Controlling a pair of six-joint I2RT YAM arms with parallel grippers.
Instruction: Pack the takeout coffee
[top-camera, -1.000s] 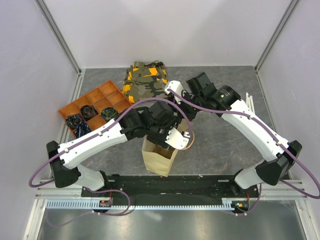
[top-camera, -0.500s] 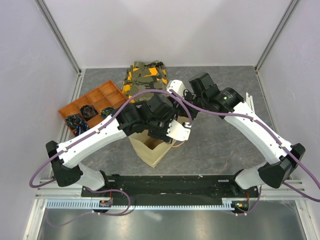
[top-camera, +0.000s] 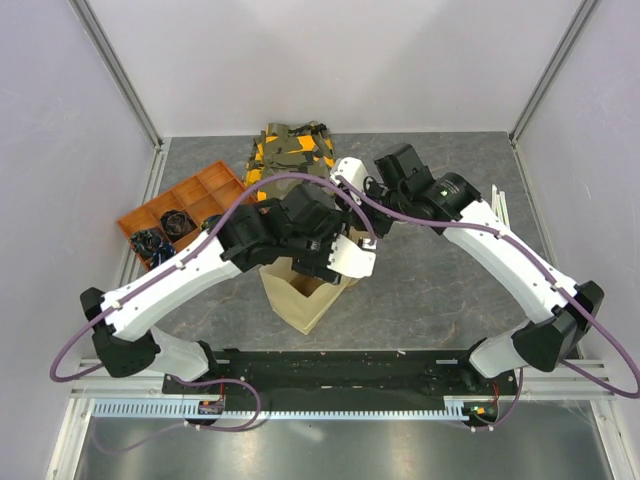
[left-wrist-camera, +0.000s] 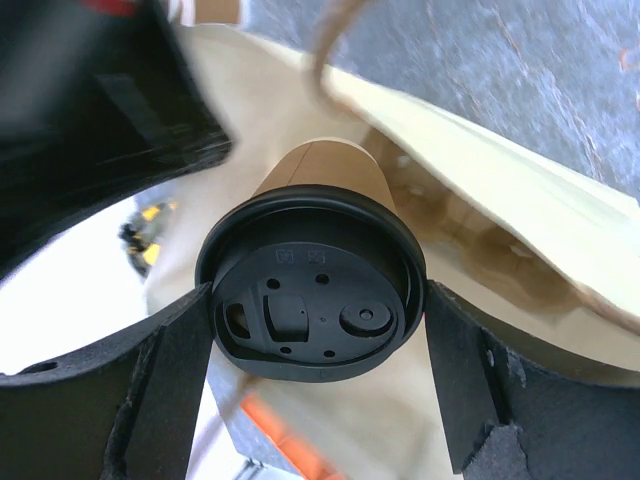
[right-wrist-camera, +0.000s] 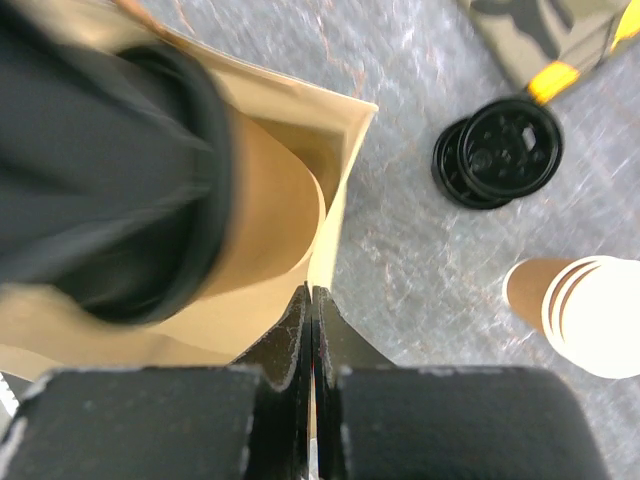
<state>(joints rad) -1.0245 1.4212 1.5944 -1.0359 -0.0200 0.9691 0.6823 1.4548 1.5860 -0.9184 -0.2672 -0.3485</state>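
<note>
We find the left gripper (left-wrist-camera: 315, 300) clamped across the lid of the takeout coffee (left-wrist-camera: 312, 270), poised at the paper bag's (right-wrist-camera: 342, 145) mouth, while the right gripper (right-wrist-camera: 312, 305), fingers pressed together, pinches the bag's rim, evidently to hold it open.

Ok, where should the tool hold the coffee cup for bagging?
Grip the coffee cup across its black lid rim, coming from the lid end with a finger on each side, as the left tool does. That rim is widest, likely stiffest; the paper wall tapers below it and could slip. The right tool pinches the bag's edge.
</note>
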